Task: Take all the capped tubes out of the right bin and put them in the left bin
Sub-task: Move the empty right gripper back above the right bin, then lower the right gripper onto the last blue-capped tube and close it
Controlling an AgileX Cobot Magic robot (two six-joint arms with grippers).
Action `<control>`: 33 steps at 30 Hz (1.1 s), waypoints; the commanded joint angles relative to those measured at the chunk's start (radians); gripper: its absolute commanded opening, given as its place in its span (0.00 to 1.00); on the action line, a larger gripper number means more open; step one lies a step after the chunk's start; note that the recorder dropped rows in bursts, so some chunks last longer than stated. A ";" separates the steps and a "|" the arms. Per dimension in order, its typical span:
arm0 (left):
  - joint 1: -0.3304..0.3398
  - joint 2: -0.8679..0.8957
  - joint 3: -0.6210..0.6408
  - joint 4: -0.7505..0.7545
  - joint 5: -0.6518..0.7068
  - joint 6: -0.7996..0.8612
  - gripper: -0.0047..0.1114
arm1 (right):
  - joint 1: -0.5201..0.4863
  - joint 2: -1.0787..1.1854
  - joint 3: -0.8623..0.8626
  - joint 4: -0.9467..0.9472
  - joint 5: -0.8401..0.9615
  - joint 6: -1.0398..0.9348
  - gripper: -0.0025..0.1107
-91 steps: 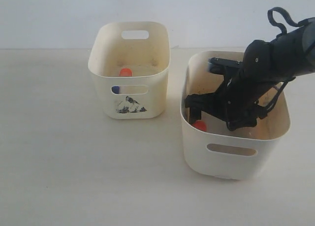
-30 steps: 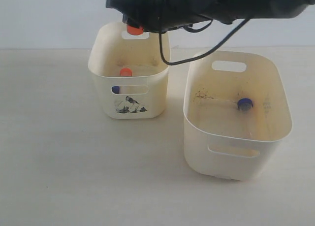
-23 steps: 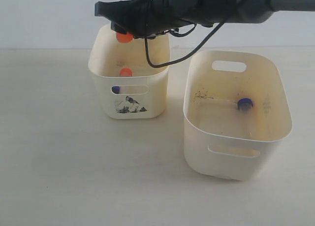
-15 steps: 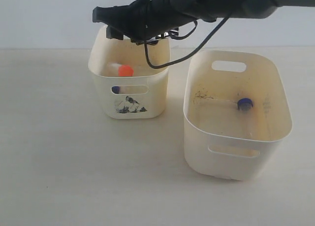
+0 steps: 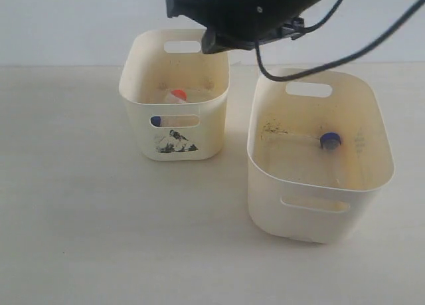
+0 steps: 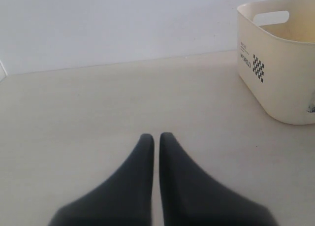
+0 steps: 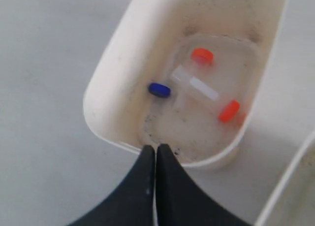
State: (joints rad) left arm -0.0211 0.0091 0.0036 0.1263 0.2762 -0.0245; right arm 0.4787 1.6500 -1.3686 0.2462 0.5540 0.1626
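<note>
The left bin (image 5: 174, 135), narrow with a picture sticker, holds three capped tubes: an orange cap (image 5: 178, 94) shows over its rim and a blue cap (image 5: 155, 121) through its slot. The right wrist view looks down into it at two orange caps (image 7: 202, 55) (image 7: 229, 111) and one blue cap (image 7: 159, 89). One blue-capped tube (image 5: 330, 140) lies in the right bin (image 5: 312, 215). My right gripper (image 5: 212, 44) (image 7: 156, 148) hangs shut and empty above the left bin's back right rim. My left gripper (image 6: 153, 136) is shut over bare table, outside the exterior view.
The left wrist view shows the left bin's side wall (image 6: 285, 78), with a small chequered mark, some way off from the left gripper. The right arm's cable (image 5: 312, 66) loops above the right bin's far rim. A pale wall stands behind the table.
The right gripper carried an orange-capped tube from the right bin over the left bin and let it go there. It has since shut and drawn back to the right.
</note>
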 commanded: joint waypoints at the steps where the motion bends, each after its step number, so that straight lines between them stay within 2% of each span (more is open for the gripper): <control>1: 0.001 -0.002 -0.004 -0.007 -0.014 -0.012 0.08 | -0.055 -0.062 0.104 -0.101 0.062 0.114 0.02; 5: 0.001 -0.002 -0.004 -0.007 -0.014 -0.012 0.08 | -0.079 -0.062 0.133 -0.196 0.147 0.146 0.02; 10: 0.001 -0.002 -0.004 -0.007 -0.014 -0.012 0.08 | -0.079 -0.058 0.136 -0.218 0.262 0.139 0.03; 13: 0.001 -0.002 -0.004 -0.007 -0.014 -0.012 0.08 | -0.079 -0.058 0.136 -0.268 0.295 0.089 0.13; 17: 0.001 -0.002 -0.004 -0.007 -0.014 -0.012 0.08 | -0.079 -0.056 0.127 -0.323 0.302 0.115 0.35; 18: 0.001 -0.002 -0.004 -0.007 -0.014 -0.012 0.08 | -0.079 -0.056 0.122 -0.337 0.312 0.149 0.37; 23: 0.001 -0.002 -0.004 -0.007 -0.014 -0.012 0.08 | -0.079 -0.018 0.062 -0.440 0.443 0.232 0.27; 28: 0.001 -0.002 -0.004 -0.007 -0.014 -0.012 0.08 | -0.076 0.069 -0.091 -0.456 0.667 0.248 0.27; 33: 0.001 -0.002 -0.004 -0.007 -0.014 -0.012 0.08 | -0.047 0.143 -0.233 -0.475 0.667 0.272 0.27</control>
State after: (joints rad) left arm -0.0211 0.0091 0.0036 0.1263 0.2762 -0.0245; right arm 0.4136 1.7696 -1.5415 -0.2156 1.2040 0.4061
